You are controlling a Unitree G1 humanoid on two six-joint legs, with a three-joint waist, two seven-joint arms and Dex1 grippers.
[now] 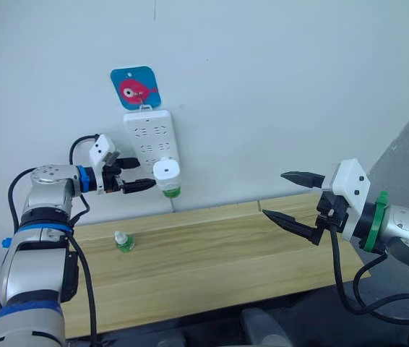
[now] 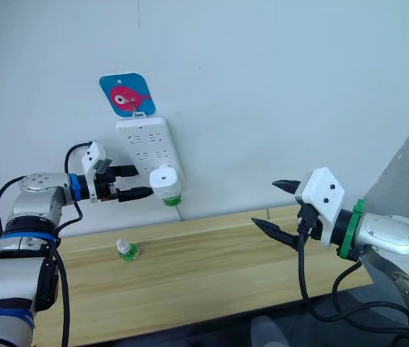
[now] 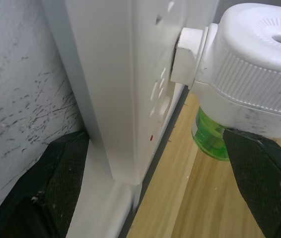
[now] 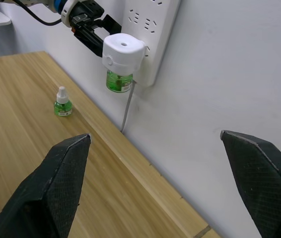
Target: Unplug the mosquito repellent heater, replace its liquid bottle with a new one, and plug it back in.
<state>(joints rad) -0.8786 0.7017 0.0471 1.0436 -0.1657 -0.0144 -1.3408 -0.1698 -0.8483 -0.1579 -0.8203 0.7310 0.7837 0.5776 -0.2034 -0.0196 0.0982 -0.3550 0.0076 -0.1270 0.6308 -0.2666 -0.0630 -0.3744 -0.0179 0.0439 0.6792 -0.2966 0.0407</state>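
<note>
- Left gripper (image 1: 141, 176) is up at the wall, jaws spread apart with nothing between them. One finger sits right beside the mosquito repellent heater (image 1: 166, 172), the other is in by the wall alongside the power strip (image 1: 149, 136). Can't quite tell if the near finger is actually touching the heater or just next to it.
- Right gripper (image 1: 292, 196) is way off on the other side, hanging above the right end of the surface (image 1: 212, 253), jaws wide open, holding nothing, well apart from everything else.
- The heater is plugged into the lower part of the strip, white rounded body with a vent hole in the top, and a green liquid bottle (image 1: 170, 191) screwed in underneath it.
- A spare bottle (image 1: 123, 241), green with a white cap, stands upright on the surface, below and a bit to the left of the heater, not touching anything.
- The strip hangs upright on the wall from a blue card with a pink fish (image 1: 136, 87) on it, and its cord (image 4: 126, 108) drops down behind the back edge of the surface.
- Surface is a light wood plank top pushed against a plain pale wall (image 1: 284, 79).
- Count: two grippers, one heater, two green bottles (one in the heater, one loose), one power strip, one fish card.
</note>
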